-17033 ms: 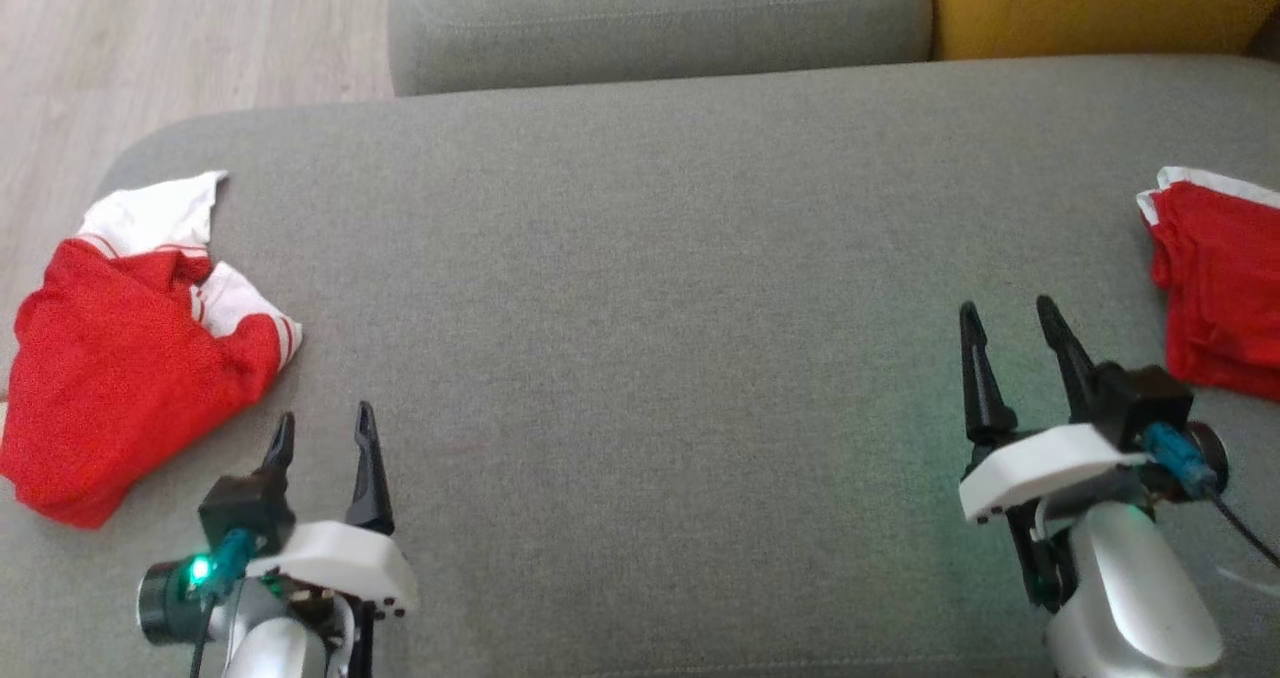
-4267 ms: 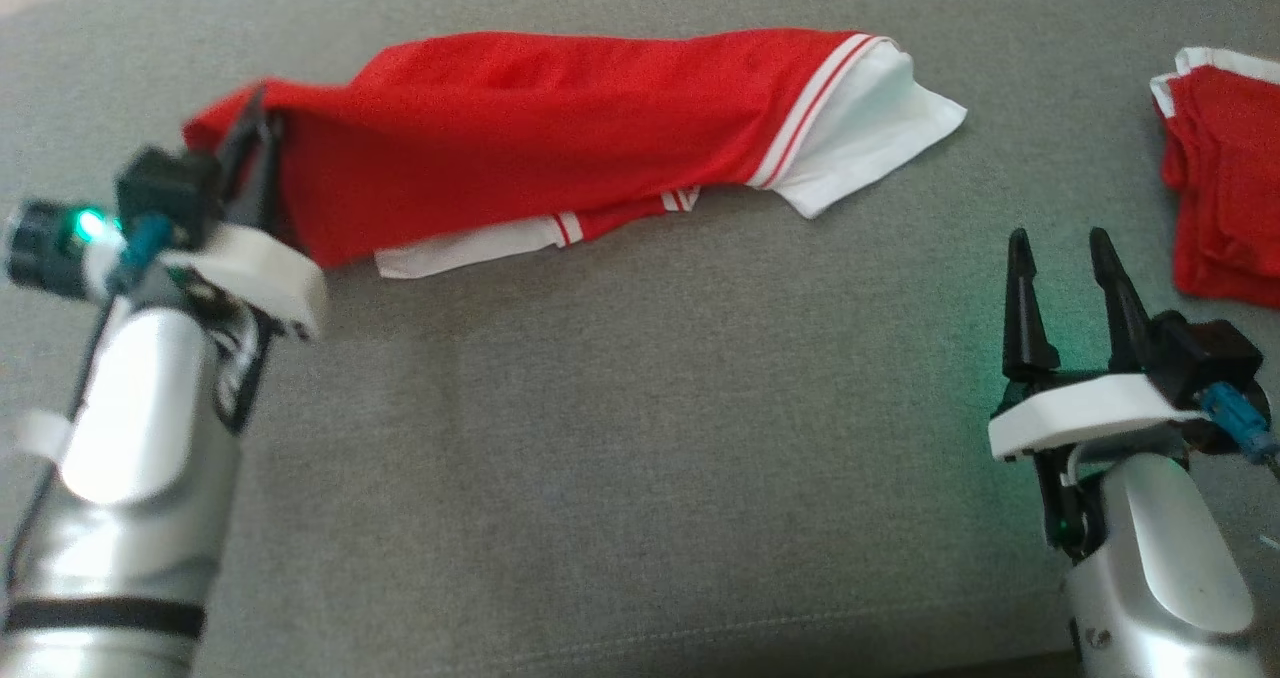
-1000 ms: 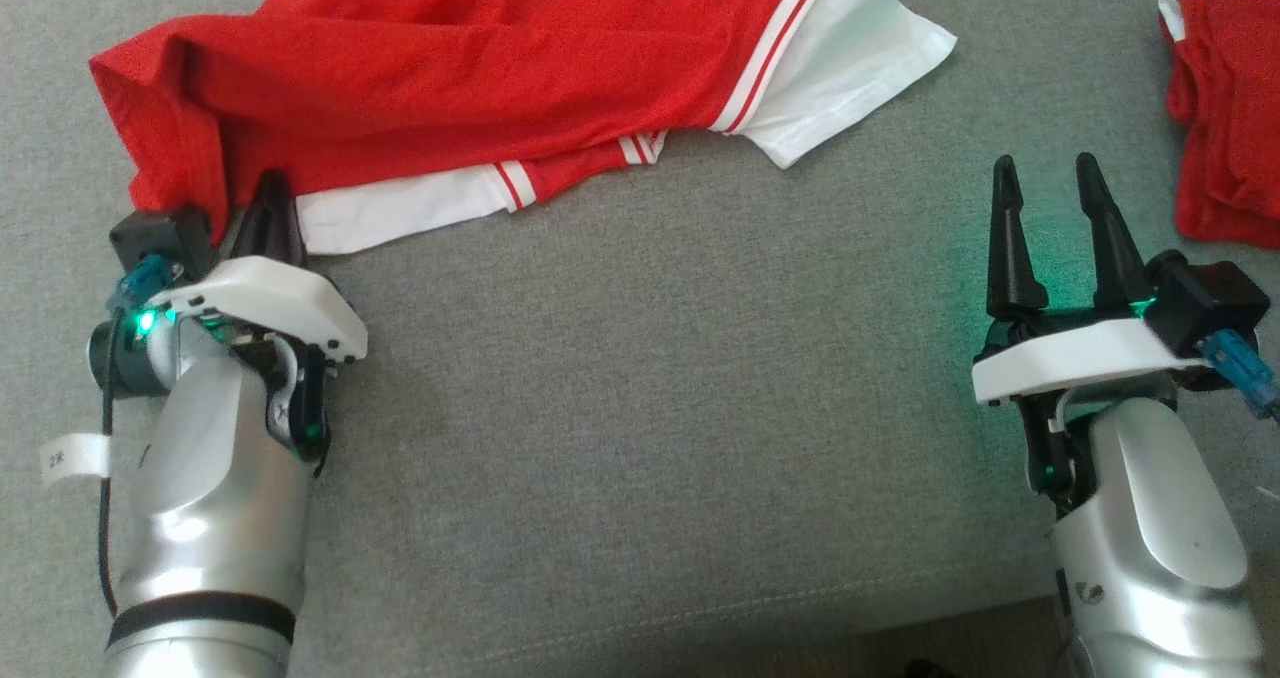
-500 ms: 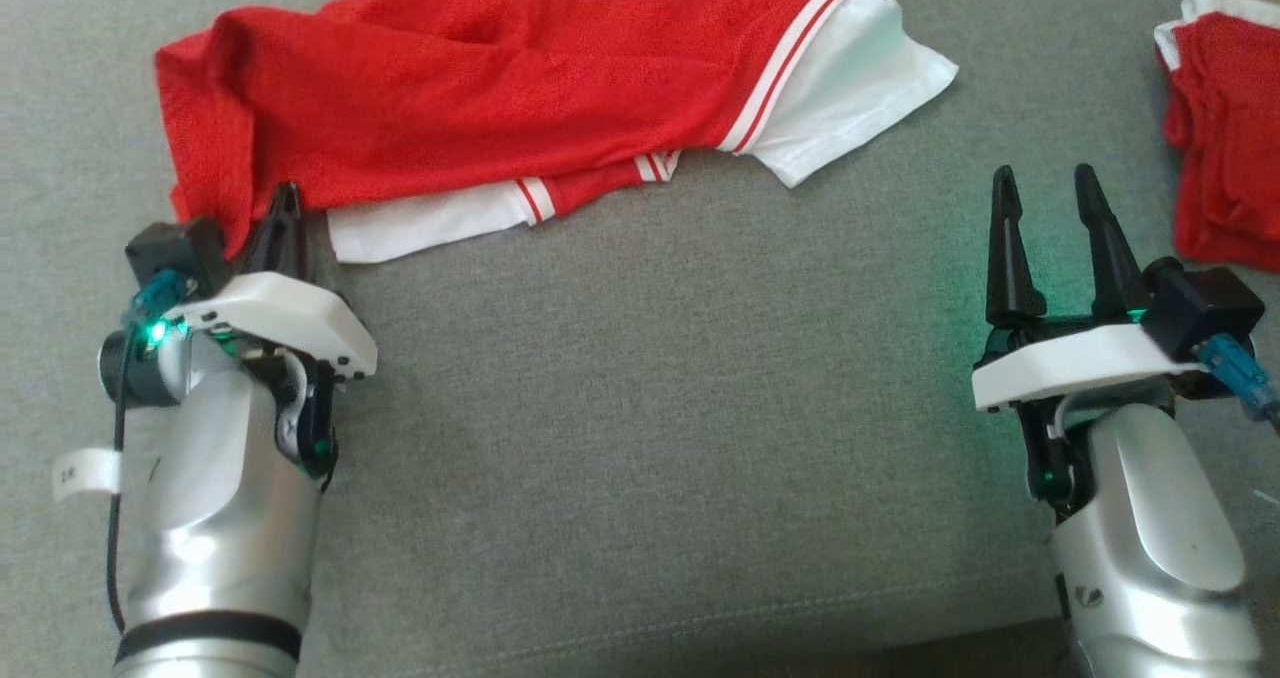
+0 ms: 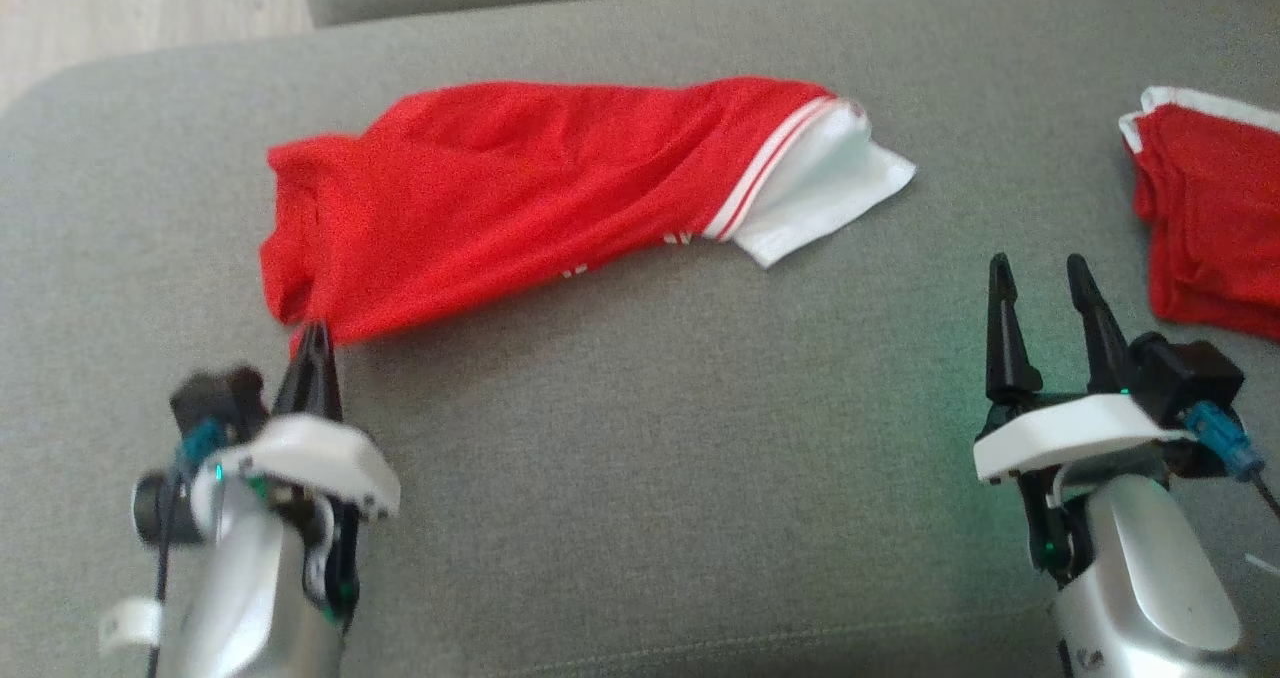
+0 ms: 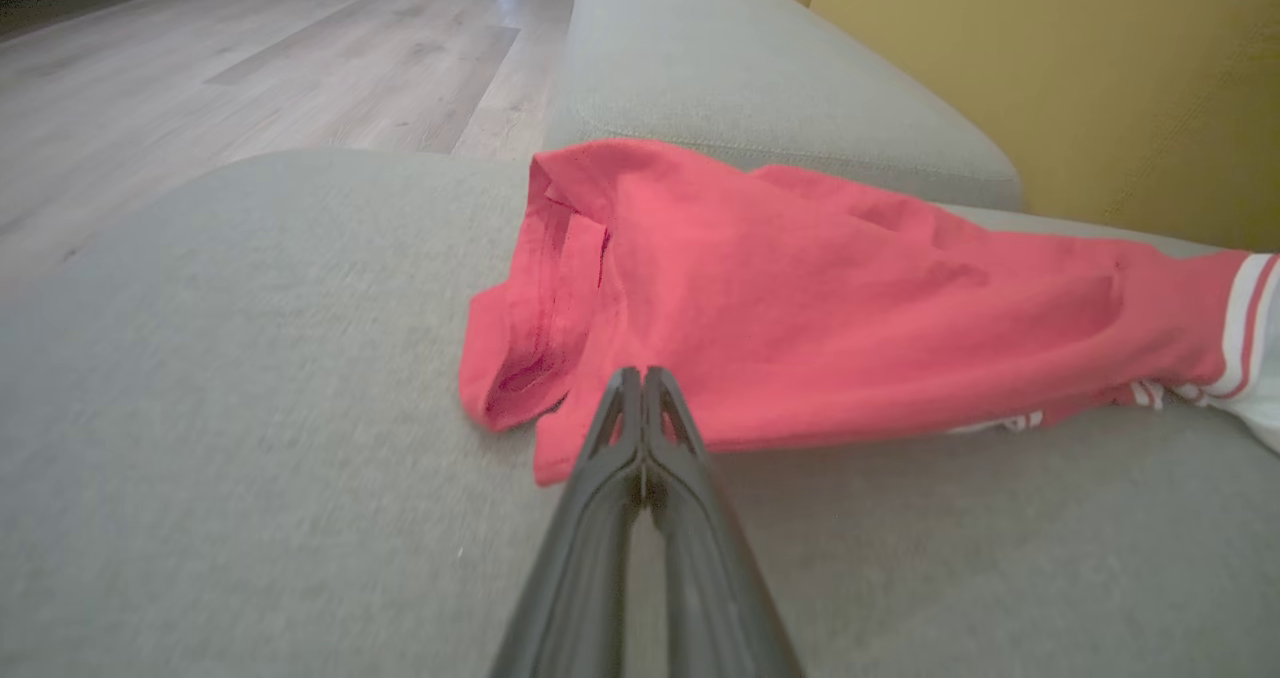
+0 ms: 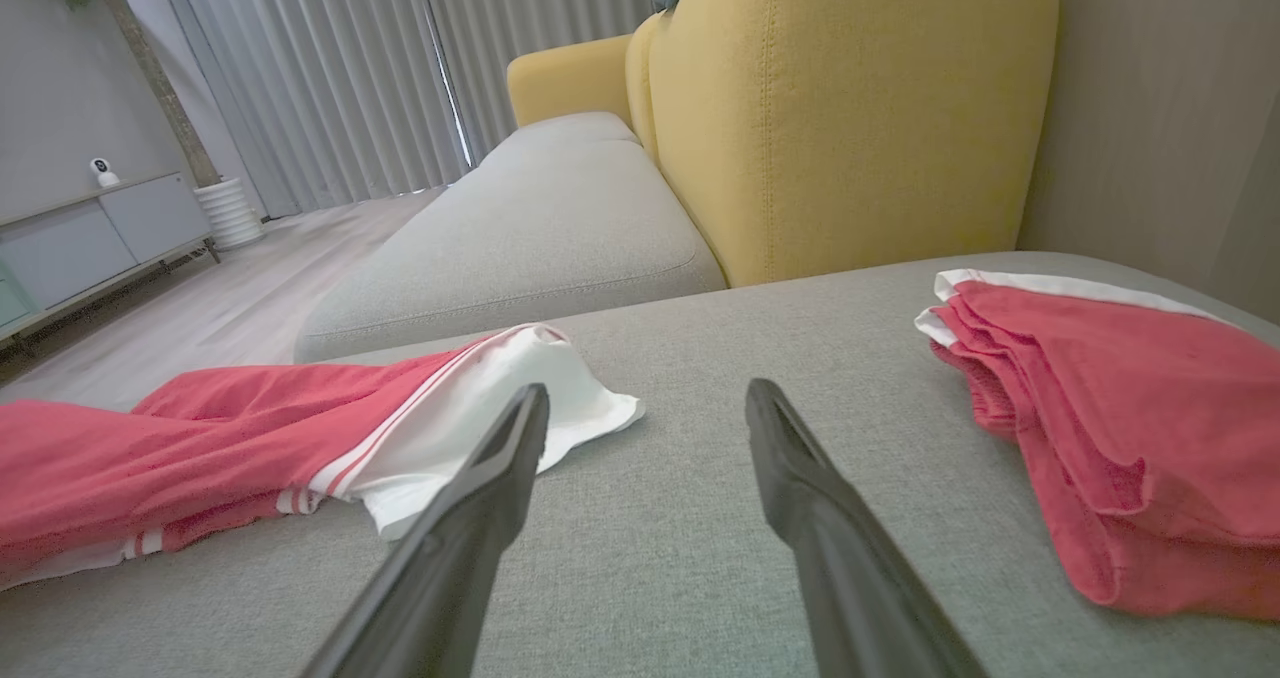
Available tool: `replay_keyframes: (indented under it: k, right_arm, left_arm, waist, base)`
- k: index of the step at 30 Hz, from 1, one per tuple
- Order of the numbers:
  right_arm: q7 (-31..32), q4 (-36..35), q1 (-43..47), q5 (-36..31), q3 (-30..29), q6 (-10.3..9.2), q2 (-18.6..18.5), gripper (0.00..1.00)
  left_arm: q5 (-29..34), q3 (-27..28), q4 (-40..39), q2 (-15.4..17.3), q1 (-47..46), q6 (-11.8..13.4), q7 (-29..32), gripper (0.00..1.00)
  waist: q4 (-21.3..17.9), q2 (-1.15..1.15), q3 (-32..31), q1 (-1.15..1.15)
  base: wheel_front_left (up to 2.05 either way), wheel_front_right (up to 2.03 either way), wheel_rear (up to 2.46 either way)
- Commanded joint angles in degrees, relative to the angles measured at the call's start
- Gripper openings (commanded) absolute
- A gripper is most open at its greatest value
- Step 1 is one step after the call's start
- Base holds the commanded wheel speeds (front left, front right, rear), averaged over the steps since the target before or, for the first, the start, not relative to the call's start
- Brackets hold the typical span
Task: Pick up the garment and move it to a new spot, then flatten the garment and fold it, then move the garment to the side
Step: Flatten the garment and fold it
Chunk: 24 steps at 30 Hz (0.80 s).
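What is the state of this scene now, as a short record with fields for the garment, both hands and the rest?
surface: grey sofa cushion
garment: red, white striped sleeve end, lying bunched, not yet flattened
left hand: shut, tips at the garment's near left corner, apparently pinching it
right hand: open, over bare cushion, touching no cloth
rest: second red garment, folded, at the right

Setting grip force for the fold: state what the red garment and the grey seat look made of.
Red garment: thin matte knit, possibly sports mesh; it drapes in soft creases and its surface looks faintly grainy. Grey seat: matte woven upholstery fabric, probably over padding; a heathered weave and a stitched seam show near the front edge.
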Motion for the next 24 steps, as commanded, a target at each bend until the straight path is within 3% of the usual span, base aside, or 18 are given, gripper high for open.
replay_keyframes:
  k: [1, 7, 8, 9, 10, 15, 24]
  right_arm:
    - [-0.4, -1.5, -0.3, 0.0, 1.2, 0.19, -0.1, 1.00]
    - [-0.4, -1.3, 1.1, 0.0, 2.1, 0.19, -0.1, 1.00]
    - [-0.4, -1.5, 1.3, 0.1, 2.4, 0.19, -0.1, 1.00]
    - [-0.4, -1.6, 1.6, 0.2, 2.7, 0.19, -0.1, 1.00]
    - [-0.4, -1.9, 1.8, 0.3, 2.9, 0.19, -0.1, 1.00]
    - [-0.4, -4.5, 2.7, 0.9, 4.0, 0.19, -0.1, 1.00]
    - [-0.4, -8.0, 3.4, 1.2, 5.2, 0.19, -0.1, 1.00]
  left_arm:
    - [-0.2, 1.5, -2.1, 1.0, 0.9, 0.8, -0.3, 0.00]
    - [0.2, 2.3, -3.5, 0.9, 5.3, 2.4, -0.3, 0.00]
    - [0.3, 2.6, -4.0, 0.9, 5.9, 2.8, -0.3, 0.26]
    - [0.7, 2.8, -4.8, 0.9, 6.5, 3.1, -0.3, 0.82]
    - [1.2, 2.9, -5.8, 0.9, 7.0, 3.4, -0.3, 1.00]
    - [2.9, 3.6, -11.8, 0.8, 10.1, 5.0, -0.3, 1.00]
    - [4.8, 3.3, -15.8, 0.8, 13.1, 6.6, -0.3, 1.00]
  waist:
    - [0.8, 0.00, -2.0, 0.00]
    - [0.5, 0.00, -3.9, 0.00]
    - [0.4, 0.00, -4.2, 0.00]
    - [0.3, 0.00, -4.4, 0.00]
    - [0.2, 0.00, -4.7, 0.00]
    - [-0.2, 0.00, -5.7, 0.00]
    - [-0.4, 0.00, -6.5, 0.00]
  base:
    - [0.00, 0.00, 0.00]
    - [0.00, 0.00, 0.00]
    - [0.00, 0.00, 0.00]
    - [0.00, 0.00, 0.00]
    - [0.00, 0.00, 0.00]
    - [0.00, 0.00, 0.00]
    - [0.00, 0.00, 0.00]
